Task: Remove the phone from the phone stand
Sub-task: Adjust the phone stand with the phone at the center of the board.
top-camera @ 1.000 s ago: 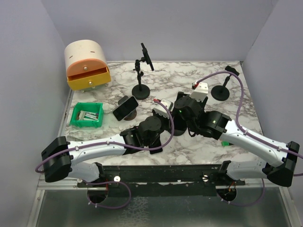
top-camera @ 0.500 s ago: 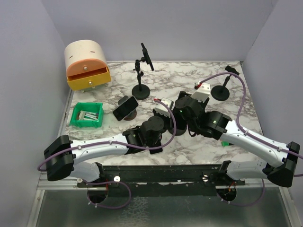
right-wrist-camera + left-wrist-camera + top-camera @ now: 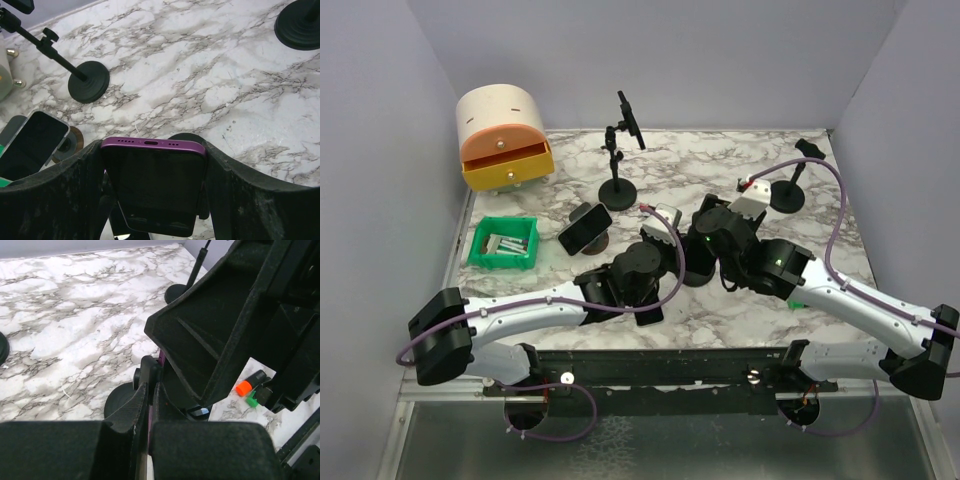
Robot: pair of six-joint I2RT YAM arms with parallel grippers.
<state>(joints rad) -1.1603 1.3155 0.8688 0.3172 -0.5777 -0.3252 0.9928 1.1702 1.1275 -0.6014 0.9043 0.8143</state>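
In the right wrist view, the purple phone (image 3: 152, 185) shows dark screen up, port edge toward the camera. My right gripper (image 3: 154, 149) is shut on its two long sides. The phone stand's round black base (image 3: 182, 136) shows just beyond the phone. Seen from above, the right gripper (image 3: 708, 232) and left gripper (image 3: 665, 250) meet over that stand (image 3: 696, 272) and hide the phone. My left gripper (image 3: 150, 390) is shut, and its tips rest at the stand's black joint (image 3: 149, 371) above the base (image 3: 120, 402). A thin purple strip shows beside the joint.
A second phone (image 3: 585, 228) leans on a low stand at the left. An empty tall stand (image 3: 617, 190) is behind it and another stand (image 3: 788, 192) at the right. A green bin (image 3: 503, 243) and a drawer box (image 3: 503, 135) sit far left. Orange and green caps (image 3: 247, 392) lie near the right arm.
The right arm's wrist has shifted slightly to the right and the left arm has nudged a little forward. Both grippers keep their state.
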